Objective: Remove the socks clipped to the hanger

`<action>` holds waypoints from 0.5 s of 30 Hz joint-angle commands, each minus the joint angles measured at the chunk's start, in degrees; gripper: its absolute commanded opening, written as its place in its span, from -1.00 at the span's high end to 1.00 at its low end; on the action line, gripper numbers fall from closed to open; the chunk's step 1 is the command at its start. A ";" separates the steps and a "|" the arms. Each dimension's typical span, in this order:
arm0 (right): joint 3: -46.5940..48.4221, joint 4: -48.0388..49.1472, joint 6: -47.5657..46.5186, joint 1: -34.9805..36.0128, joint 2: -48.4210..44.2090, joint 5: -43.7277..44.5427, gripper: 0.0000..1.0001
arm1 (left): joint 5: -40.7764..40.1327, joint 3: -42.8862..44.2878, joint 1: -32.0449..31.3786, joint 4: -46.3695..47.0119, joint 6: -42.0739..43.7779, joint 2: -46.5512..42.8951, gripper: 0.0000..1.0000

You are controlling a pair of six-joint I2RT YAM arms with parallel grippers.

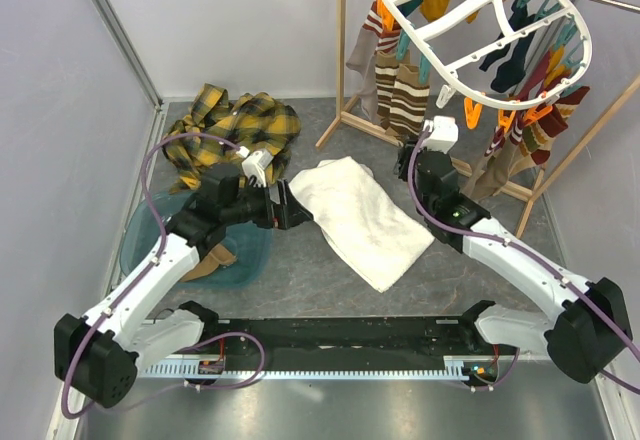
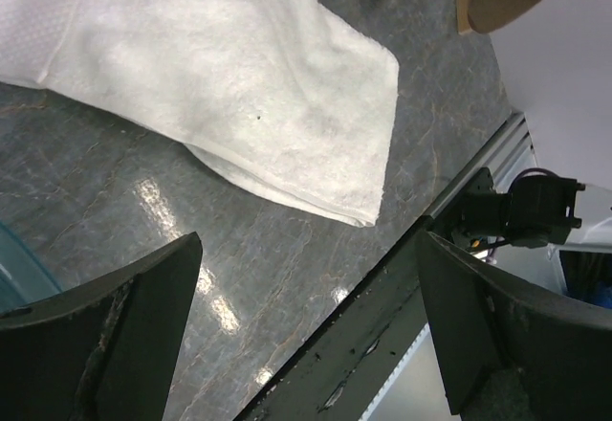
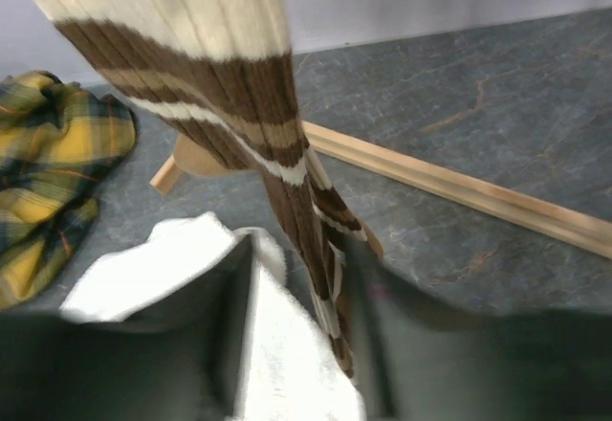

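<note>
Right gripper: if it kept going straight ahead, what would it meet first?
The striped sock, hanging between the open fingers of the right gripper; contact looks close, though depth is unclear.

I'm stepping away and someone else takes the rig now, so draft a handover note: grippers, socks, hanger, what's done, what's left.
Left gripper: open, empty, over the table beside the white towel.
Right gripper: fingers either side of the lower end of a brown and cream striped sock; clamped or not, unclear.
Hanger: on the wooden rack, many socks clipped to it.
Done: a tan item in the teal basin may be a sock.
Left: pull this sock free, then the rest.
</note>
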 commanded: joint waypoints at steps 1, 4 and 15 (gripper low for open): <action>2.06 -0.46 0.44 0.12 -0.84 -0.40 0.45 | 0.14 3.87 -3.69 3.06 3.79 0.23 -0.99; 3.47 -3.97 2.55 0.04 -4.61 -2.77 0.95 | -2.84 5.36 -8.60 2.80 4.93 -0.12 -0.96; 1.55 -4.37 13.10 0.12 -19.56 -24.89 1.00 | -11.09 18.61 -17.85 2.88 6.69 5.93 -0.87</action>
